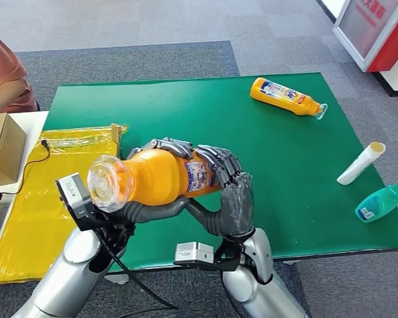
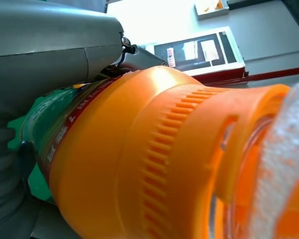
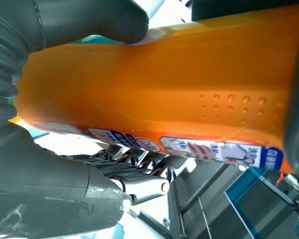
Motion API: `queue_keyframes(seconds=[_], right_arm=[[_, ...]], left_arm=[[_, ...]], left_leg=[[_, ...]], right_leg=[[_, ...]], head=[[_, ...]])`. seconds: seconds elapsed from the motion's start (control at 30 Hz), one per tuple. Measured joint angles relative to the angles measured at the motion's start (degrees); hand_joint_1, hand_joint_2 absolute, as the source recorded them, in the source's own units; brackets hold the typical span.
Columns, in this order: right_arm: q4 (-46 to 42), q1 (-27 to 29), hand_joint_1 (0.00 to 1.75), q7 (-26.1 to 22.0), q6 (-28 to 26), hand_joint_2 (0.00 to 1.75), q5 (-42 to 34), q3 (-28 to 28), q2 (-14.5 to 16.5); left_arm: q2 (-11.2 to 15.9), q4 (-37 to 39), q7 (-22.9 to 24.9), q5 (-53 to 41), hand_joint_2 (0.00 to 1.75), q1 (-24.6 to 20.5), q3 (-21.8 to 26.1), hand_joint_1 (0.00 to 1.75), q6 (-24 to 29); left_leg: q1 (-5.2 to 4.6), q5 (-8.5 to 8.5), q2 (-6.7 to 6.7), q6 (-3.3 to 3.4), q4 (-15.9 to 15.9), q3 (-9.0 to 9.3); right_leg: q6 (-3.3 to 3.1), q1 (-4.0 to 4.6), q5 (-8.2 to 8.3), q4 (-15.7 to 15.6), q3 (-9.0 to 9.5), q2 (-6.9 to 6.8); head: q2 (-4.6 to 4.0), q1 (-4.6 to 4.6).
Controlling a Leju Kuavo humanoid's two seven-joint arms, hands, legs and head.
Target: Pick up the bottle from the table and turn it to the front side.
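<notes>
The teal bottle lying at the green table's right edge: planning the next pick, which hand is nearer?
Right. The right hand grips the held orange bottle's base, on the teal bottle's side; the left hand holds its neck, farther off.

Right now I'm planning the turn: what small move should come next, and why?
Probably roll the bottle a little about its long axis. Both the left hand and right hand hold it above the mat, and its label faces partly sideways.

Orange bottle with clear cap, held horizontal above green table's near edge, label facing right.
</notes>
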Motion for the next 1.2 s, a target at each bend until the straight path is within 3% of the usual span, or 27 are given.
queue_keyframes(seconds=[0.07,0.17,0.2,0.37,0.5,0.7,0.77,0.93,1.1,1.2], right_arm=[[0.3,0.0,1.66,0.8,1.2,1.75,-1.3,0.0,0.0],[1.6,-0.1,0.39,1.3,4.8,1.75,-5.8,-0.7,0.0],[2.2,-0.2,0.04,1.2,6.5,1.75,-7.9,-1.3,0.0],[4.8,0.0,0.00,2.2,18.7,1.75,-24.4,-6.6,0.0],[5.6,0.7,0.00,2.6,27.4,1.75,-36.4,-12.1,0.0],[5.9,3.2,0.00,2.6,29.9,1.75,-41.8,-16.9,0.0],[5.6,4.4,0.00,2.1,29.5,1.75,-43.4,-18.1,0.0],[3.0,6.8,0.00,0.8,28.1,1.75,-45.8,-20.5,0.0],[-3.5,9.6,0.00,0.8,27.7,1.75,-45.3,-22.4,0.0],[-7.4,10.7,0.00,1.3,28.1,1.75,-44.1,-22.9,0.0]], left_arm=[[0.0,0.0,-0.4,-1.1,1.75,0.3,0.1,1.75,0.6],[0.1,0.0,-0.7,-2.9,1.75,1.5,0.3,1.75,1.8],[0.1,0.0,-0.8,-3.7,1.75,1.9,0.4,1.75,2.3],[0.4,-1.6,-3.7,-11.2,1.75,4.0,0.7,1.75,8.6],[1.0,-3.7,-6.4,-33.8,1.75,6.4,1.6,1.75,25.2],[1.6,-4.5,-4.3,-63.6,1.75,12.3,3.0,1.75,44.8],[1.2,-4.5,-3.4,-73.0,1.75,14.4,4.3,1.75,48.7],[-1.6,-4.3,-0.4,-90.3,1.75,18.7,10.1,1.75,49.7],[-1.1,0.7,11.3,-90.1,1.75,19.6,12.6,1.75,46.7],[-0.3,5.4,15.4,-90.6,1.75,19.3,13.8,1.75,44.6]], left_leg=[[0.00,0.00,0.00,0.00,0.0,0.00],[0.00,0.00,0.00,0.00,0.0,0.00],[0.00,0.00,0.00,0.00,0.0,0.00],[-0.02,0.02,-0.02,0.03,0.0,-0.02],[-0.02,0.01,-0.03,0.04,0.0,-0.02],[-0.02,-0.05,-0.02,0.02,0.0,-0.01],[-0.02,-0.08,-0.02,0.04,0.0,-0.01],[-0.04,-0.15,-0.02,0.08,0.0,-0.01],[-0.03,-0.12,-0.02,0.05,0.0,0.01],[-0.03,-0.10,-0.01,0.00,0.0,0.02]], right_leg=[[0.00,0.00,0.00,0.0,0.00,0.00],[0.00,0.00,0.00,0.0,0.00,0.00],[0.00,0.00,0.00,0.0,0.00,0.00],[0.01,-0.02,0.01,0.0,0.02,-0.02],[0.02,-0.02,0.00,0.0,0.03,-0.03],[0.00,-0.02,-0.06,0.0,0.01,-0.02],[0.01,-0.02,-0.09,0.0,0.01,-0.02],[0.03,-0.04,-0.11,0.0,0.01,-0.01],[-0.01,-0.03,-0.08,0.0,0.01,-0.01],[-0.04,-0.02,-0.06,0.0,-0.01,0.00]], head=[[0.00,0.00],[0.00,0.00],[0.00,0.00],[0.00,0.01],[0.00,0.00],[0.00,0.00],[0.00,-0.01],[0.00,0.02],[0.00,0.00],[0.00,0.00]])
